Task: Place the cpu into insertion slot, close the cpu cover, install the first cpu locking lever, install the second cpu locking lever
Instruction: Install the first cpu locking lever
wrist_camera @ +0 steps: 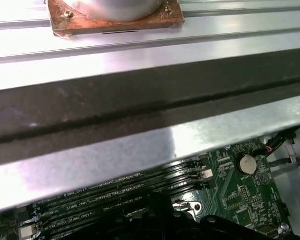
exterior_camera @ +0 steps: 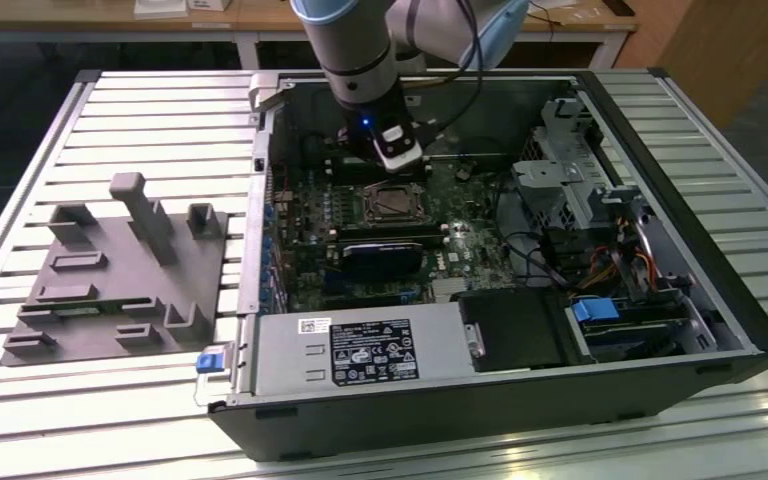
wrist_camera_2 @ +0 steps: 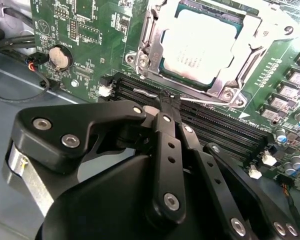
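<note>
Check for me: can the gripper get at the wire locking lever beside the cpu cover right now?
Probably yes. In the second wrist view the gripper looks closed on the locking lever, which lies between the cpu cover and the memory slots, with nothing in between.

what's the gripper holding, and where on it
The gripper looks shut on the thin wire locking lever beside the cpu cover, pinching it partway along its straight run.

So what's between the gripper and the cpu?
In the second wrist view, the cpu cover's rim, then the wire locking lever the gripper pinches.
</note>
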Available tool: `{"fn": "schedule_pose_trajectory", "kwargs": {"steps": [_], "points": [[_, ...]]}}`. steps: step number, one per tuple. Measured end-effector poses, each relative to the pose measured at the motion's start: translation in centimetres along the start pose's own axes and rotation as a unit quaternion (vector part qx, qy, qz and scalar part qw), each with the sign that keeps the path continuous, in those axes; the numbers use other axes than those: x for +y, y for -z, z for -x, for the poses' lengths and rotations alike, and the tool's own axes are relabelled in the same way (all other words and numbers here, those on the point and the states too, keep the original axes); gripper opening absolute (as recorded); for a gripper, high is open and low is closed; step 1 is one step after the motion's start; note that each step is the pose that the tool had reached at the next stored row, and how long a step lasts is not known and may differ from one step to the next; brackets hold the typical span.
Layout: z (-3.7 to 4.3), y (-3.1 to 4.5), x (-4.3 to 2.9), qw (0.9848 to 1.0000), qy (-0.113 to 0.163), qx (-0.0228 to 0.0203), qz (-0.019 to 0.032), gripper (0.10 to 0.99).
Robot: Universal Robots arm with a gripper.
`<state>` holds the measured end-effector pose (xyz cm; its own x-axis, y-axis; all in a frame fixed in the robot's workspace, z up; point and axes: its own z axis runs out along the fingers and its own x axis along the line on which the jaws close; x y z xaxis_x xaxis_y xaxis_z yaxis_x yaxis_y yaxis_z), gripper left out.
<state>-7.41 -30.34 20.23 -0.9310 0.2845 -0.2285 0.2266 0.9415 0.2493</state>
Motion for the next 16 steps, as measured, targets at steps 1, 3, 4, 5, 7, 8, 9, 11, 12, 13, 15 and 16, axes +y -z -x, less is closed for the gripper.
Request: {"fn": "schedule_pose_trajectory", "kwargs": {"steps": [1,3,4,5,7,8,9,11,12,13,15,16], "points": [[-0.02,-0.05,-0.01,1.0,0.0,-0.0005,-0.0015,0.102],[-0.05,-0.2,-0.05,1.0,0.0,-0.0014,-0.0042,0.102],[-0.08,-0.29,-0.08,1.0,-0.001,-0.0017,-0.0052,0.102],[-0.11,-0.37,-0.1,1.0,-0.001,-0.0019,-0.0059,0.102],[-0.15,-0.52,-0.14,1.0,-0.001,-0.0024,-0.0071,0.102],[-0.16,-0.53,-0.14,1.0,-0.001,-0.0024,-0.0073,0.102],[-0.16,-0.53,-0.14,1.0,-0.001,-0.0024,-0.0074,0.102],[-0.16,-0.54,-0.12,1.0,-0.002,-0.0025,-0.0074,0.102],[-0.17,-0.55,-0.1,1.0,-0.002,-0.0025,-0.0075,0.102],[-0.18,-0.55,-0.07,1.0,-0.002,-0.0026,-0.0074,0.102],[-0.2,-0.57,0.0,1.0,-0.002,-0.0026,-0.0075,0.102],[-0.21,-0.57,0.03,1.0,-0.002,-0.0027,-0.0075,0.102]]}}
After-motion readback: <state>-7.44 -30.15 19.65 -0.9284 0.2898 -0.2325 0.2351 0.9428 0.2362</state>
